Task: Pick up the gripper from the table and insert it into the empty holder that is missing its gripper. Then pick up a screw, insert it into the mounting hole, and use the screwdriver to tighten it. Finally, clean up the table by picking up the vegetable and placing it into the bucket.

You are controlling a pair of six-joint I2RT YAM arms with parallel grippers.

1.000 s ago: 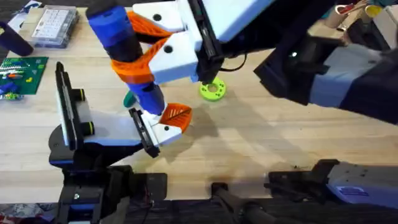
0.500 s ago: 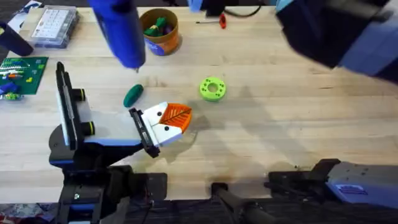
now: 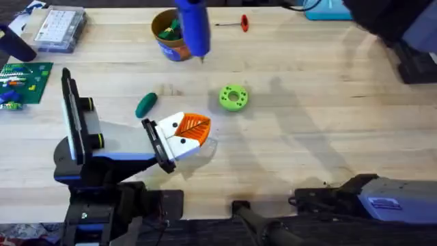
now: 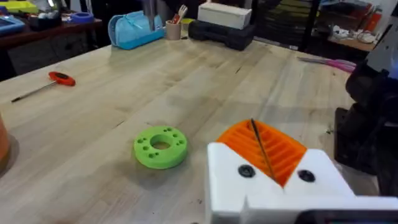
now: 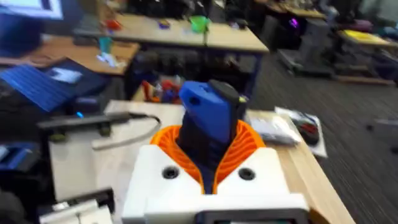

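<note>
The white gripper (image 3: pixel 186 133) with its orange ribbed face sits against the short black holder (image 3: pixel 157 145) at the end of the pale grey-and-blue left arm; in the left wrist view the gripper (image 4: pixel 273 171) lies close up. My right gripper (image 5: pixel 211 146) is shut on the blue screwdriver (image 5: pixel 208 115). Overhead, the screwdriver (image 3: pixel 193 27) hangs tip down at the table's far side, in front of the bucket (image 3: pixel 166 41). The dark green vegetable (image 3: pixel 146 104) lies on the table behind the holder.
A green round disc (image 3: pixel 233 97) lies right of the vegetable. A thin rod with a red handle (image 3: pixel 235 22) is at the far edge. A taller black plate (image 3: pixel 72 116), a green board (image 3: pixel 24 82) and a clear parts box (image 3: pixel 60 29) stand on the left.
The right arm lifted the screwdriver off the gripper at the holder, carried it toward the far side, then rightward in front of the bucket. The gripper stayed at the holder.
</note>
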